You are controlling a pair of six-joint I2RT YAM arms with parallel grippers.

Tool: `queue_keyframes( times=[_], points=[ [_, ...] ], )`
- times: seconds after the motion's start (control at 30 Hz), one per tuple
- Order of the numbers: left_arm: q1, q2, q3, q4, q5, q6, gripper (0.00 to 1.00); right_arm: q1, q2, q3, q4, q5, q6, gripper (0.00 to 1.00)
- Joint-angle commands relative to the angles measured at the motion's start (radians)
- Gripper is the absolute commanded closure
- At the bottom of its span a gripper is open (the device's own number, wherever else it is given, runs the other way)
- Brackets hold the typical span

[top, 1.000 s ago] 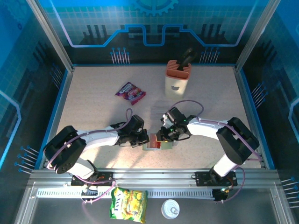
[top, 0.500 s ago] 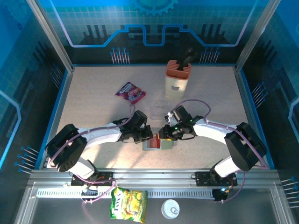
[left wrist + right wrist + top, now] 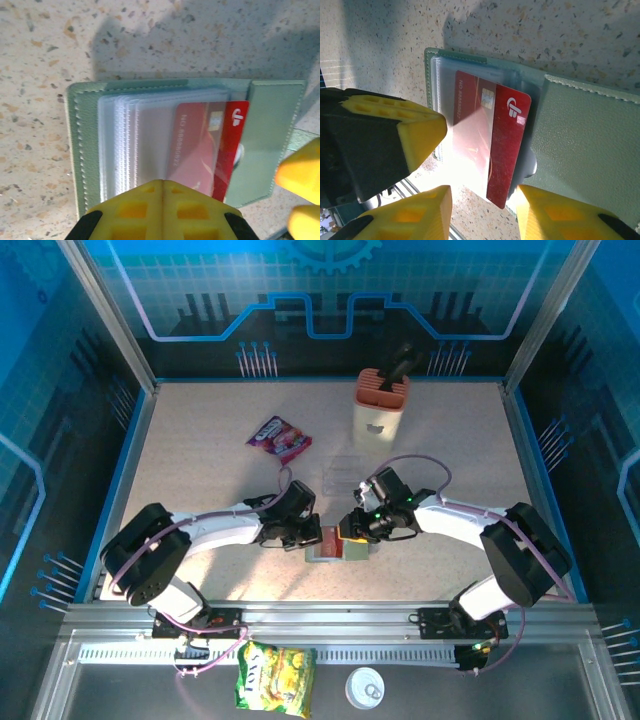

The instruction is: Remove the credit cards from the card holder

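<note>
Left fingers [image 3: 135,207] pressed together, right fingers [image 3: 420,212] parted.

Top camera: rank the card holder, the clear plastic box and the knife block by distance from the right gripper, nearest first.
1. Card holder: right at the right gripper, on its near-edge side.
2. Clear plastic box: just beyond the gripper, toward mid-table.
3. Knife block: far back, by the rear wall.

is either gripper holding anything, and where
Nothing is gripped: the shut left gripper rests on the card holder's sleeve edge; the open right gripper straddles the red card's end.
</note>
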Motion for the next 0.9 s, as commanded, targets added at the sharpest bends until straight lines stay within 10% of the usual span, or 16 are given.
queue_keyframes(
  times=[0.0, 0.87],
  points=[
    [-0.004, 0.021, -0.005, -0.052, -0.023, 0.007, 1.00, -0.012, 0.016, -0.012, 0.006, -0.002, 0.005, 0.62],
    [-0.004, 0.026, -0.034, -0.066, -0.041, -0.030, 1.00, -0.018, 0.153, -0.101, 0.297, -0.134, 0.128, 0.75]
  ],
)
